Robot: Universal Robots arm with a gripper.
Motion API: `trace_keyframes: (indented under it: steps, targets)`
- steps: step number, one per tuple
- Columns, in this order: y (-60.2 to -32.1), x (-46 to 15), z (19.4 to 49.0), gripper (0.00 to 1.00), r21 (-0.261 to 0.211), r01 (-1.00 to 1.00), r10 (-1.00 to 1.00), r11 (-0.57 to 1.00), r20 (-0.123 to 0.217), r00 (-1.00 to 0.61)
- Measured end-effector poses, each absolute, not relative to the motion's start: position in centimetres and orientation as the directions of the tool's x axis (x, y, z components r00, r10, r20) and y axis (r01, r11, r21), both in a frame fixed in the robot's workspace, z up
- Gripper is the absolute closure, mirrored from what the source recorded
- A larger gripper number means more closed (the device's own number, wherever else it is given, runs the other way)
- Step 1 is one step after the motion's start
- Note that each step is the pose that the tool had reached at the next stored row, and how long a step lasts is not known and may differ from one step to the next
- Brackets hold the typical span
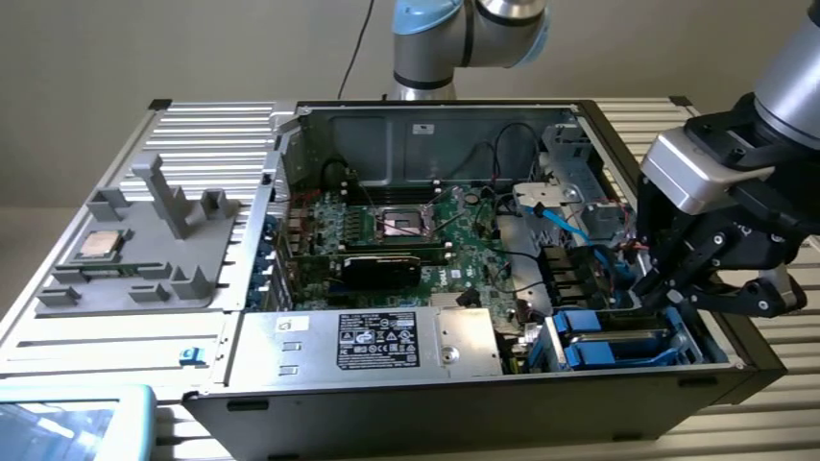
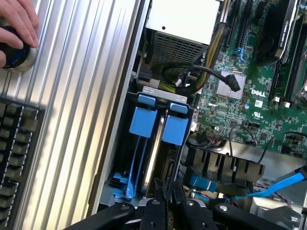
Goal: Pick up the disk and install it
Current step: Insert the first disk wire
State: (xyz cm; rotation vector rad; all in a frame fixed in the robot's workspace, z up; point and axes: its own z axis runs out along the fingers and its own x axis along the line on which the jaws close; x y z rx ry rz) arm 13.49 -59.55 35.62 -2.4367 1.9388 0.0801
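The hand hung over the drive bay at the near corner of the open computer case, on the exterior view's right, and it was nearly closed. The disk, in its blue frame, stood on edge in that bay under the hand, just beside a second blue frame.

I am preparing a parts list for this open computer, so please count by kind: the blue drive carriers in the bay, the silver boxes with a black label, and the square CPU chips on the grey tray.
Blue drive carriers: 2
Silver box with black label: 1
Square CPU chip: 1
Total: 4
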Motion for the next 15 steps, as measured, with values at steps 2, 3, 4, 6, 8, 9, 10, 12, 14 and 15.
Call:
trace_keyframes:
  steps: [2,3,4,6,8,9,10,12,14,15]
  targets:
    - [-59.1,13.3,35.6,0.84,0.014,-0.974,-0.974,-0.225,-0.044,0.224]
    - [-58.9,13.3,35.6,0.84,0.016,-0.974,-0.974,-0.225,-0.036,0.224]
    - [-58.7,13.2,35.6,0.84,0.018,-0.974,-0.974,-0.225,-0.026,0.224]
    - [-58.2,13.1,35.6,0.84,0.023,-0.974,-0.975,-0.224,-0.007,0.224]
    - [-57.6,13.1,35.6,0.84,0.026,-0.974,-0.974,-0.224,0.009,0.224]
    - [-57.3,13.1,35.6,0.84,0.028,-0.974,-0.974,-0.224,0.018,0.224]
    - [-57.0,13.1,35.6,0.84,0.030,-0.974,-0.974,-0.223,0.026,0.224]
    - [-56.3,13.1,35.6,0.84,0.033,-0.974,-0.974,-0.223,0.038,0.224]
    - [-56.0,13.1,35.6,0.84,0.034,-0.974,-0.974,-0.222,0.044,0.224]
    - [-56.0,13.0,35.6,0.84,0.034,-0.975,-0.974,-0.220,0.044,0.221]
